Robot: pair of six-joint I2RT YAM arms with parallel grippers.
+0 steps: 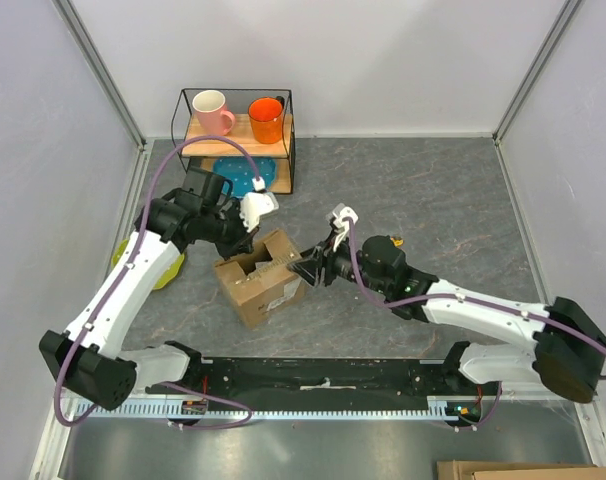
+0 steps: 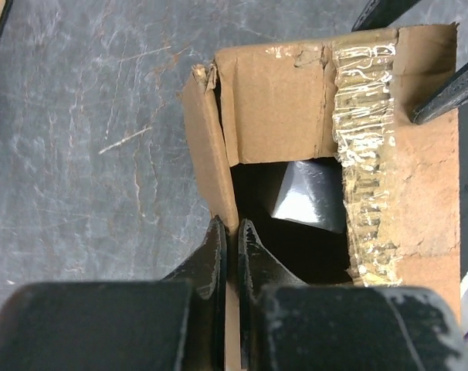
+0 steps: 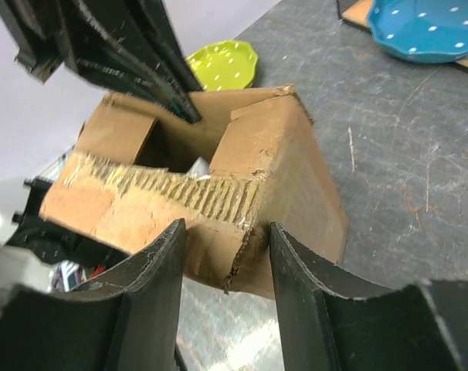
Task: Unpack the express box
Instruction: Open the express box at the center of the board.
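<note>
Now the express box (image 1: pixel 261 282) sits between both grippers. Left gripper (image 2: pixel 228 232) is pinched shut on its thin side flap; right gripper (image 3: pixel 225 255) straddles a top corner, jaws half-spread. Light, bendable cardboard: best gripped by flap edges.

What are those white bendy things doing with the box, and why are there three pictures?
They are two robot arms with pincers for hands. One picture looks down from above; the other two come from small cameras on each wrist. Held above the table is a cardboard box with its top open and something grey inside. The left pincer is pinched shut on the box's edge. The right pincer is around a flap on the other side. Behind are a rack with mugs and a blue plate.
</note>
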